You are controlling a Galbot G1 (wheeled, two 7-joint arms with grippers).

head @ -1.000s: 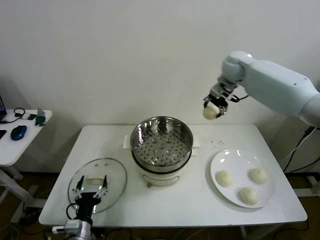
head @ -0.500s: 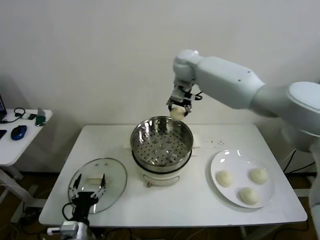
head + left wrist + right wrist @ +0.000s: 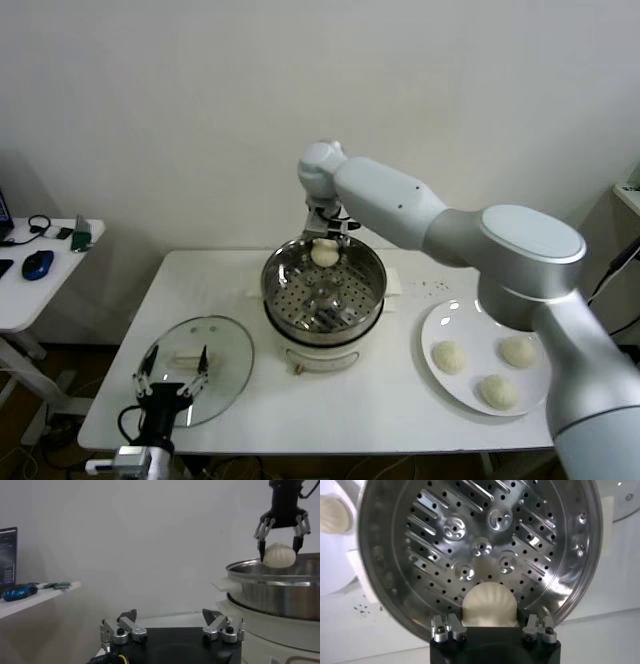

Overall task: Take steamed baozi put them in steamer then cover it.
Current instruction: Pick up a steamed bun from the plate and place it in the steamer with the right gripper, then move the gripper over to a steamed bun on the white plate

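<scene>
At the far left a small side table (image 3: 45, 285) carries a blue mouse (image 3: 37, 264) and some cables, well apart from the work. On the white table (image 3: 330, 400), the cover (image 3: 196, 368) lies flat at the left front, and the left gripper (image 3: 171, 373) hangs well above its near edge with fingers spread apart, gripping nothing. In the middle stands the steamer (image 3: 323, 290), its perforated floor bare, so no bun has been set down yet. The right gripper (image 3: 325, 243) reaches over the steamer's far rim, clamped on one steamed baozi (image 3: 324, 254) held above the basket; the wrist view looks straight down past the bun onto the holes. To the right, a white plate (image 3: 446, 322) holds the other three baozi (image 3: 449, 356). The task seems to be at its first placement: one bun about to be released, three to fetch, then the covering. A plain white wall backs the scene.
</scene>
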